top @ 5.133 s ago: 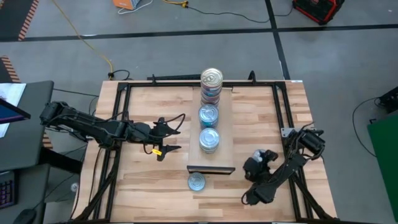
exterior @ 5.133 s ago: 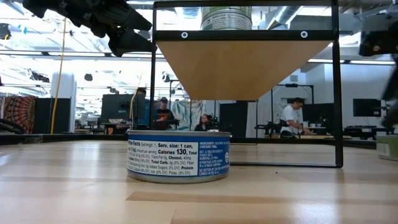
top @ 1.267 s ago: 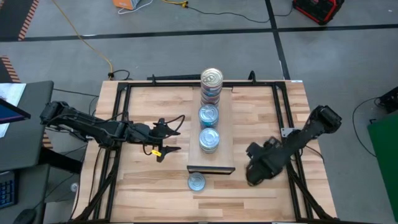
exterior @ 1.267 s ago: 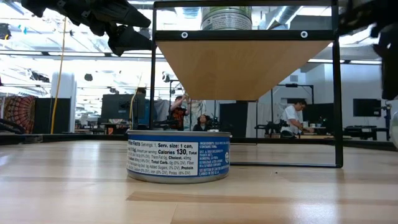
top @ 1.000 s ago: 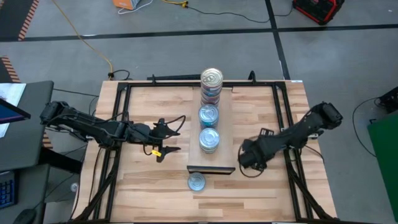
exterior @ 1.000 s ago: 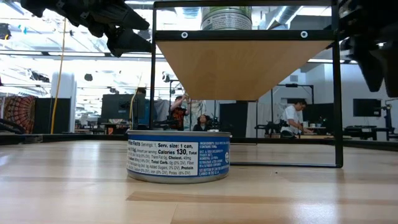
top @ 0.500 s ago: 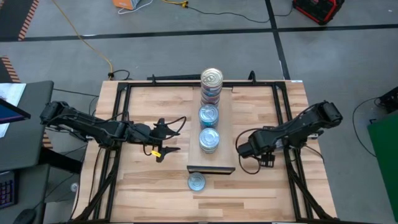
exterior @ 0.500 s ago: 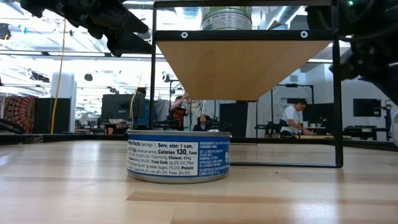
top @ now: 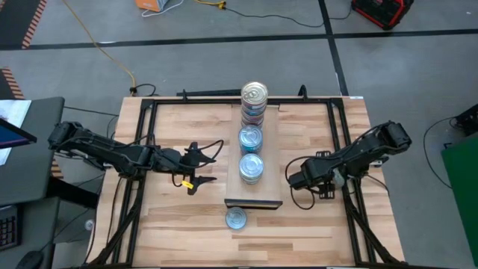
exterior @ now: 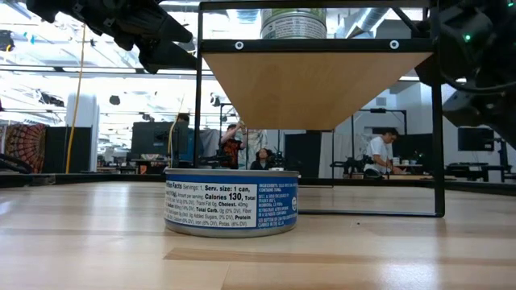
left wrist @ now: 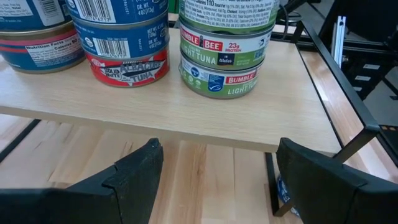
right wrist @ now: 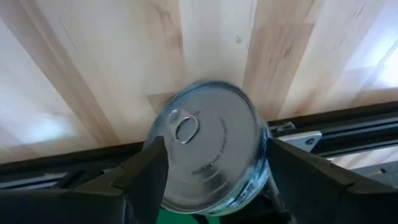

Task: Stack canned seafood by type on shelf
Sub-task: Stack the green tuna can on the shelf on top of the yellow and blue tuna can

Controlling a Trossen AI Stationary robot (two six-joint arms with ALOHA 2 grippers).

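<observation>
The shelf (top: pixel 270 161) is a light-wood board on black legs in the middle of the table. It carries a tall silver-topped stack (top: pixel 254 94) at its far end and two blue-topped stacks (top: pixel 251 137) (top: pixel 251 167). One blue-topped tin (top: pixel 236 217) (exterior: pixel 231 201) stands on the tabletop by the shelf's near end. My right gripper (top: pixel 336 179) (right wrist: pixel 211 155), to the right of the shelf, is shut on a silver-topped tin (right wrist: pixel 208 146). My left gripper (top: pixel 208 167) (left wrist: pixel 217 168) waits open, left of the shelf and level with its stacks (left wrist: pixel 227 43). My right gripper pinches the silver-topped tin by opposite sides of its round wall (right wrist: pixel 258 155), one finger on each side. The fingers come from above, pointing down, and the tin's flat top with the pull tab (right wrist: pixel 185 129) faces the wrist. The tin is lifted clear of the tabletop.
Black frame rails (top: pixel 345 142) run along the table's edges, one right below the held tin (right wrist: pixel 323 140). Bare tabletop lies between the shelf and both arms. People sit in the room beyond the table (exterior: pixel 379 153).
My right arm has swung from the near right part of the table up and toward the far edge, beside the shelf, carrying the tin. The tin no longer shows at table height in the low view. My left arm has kept still.
</observation>
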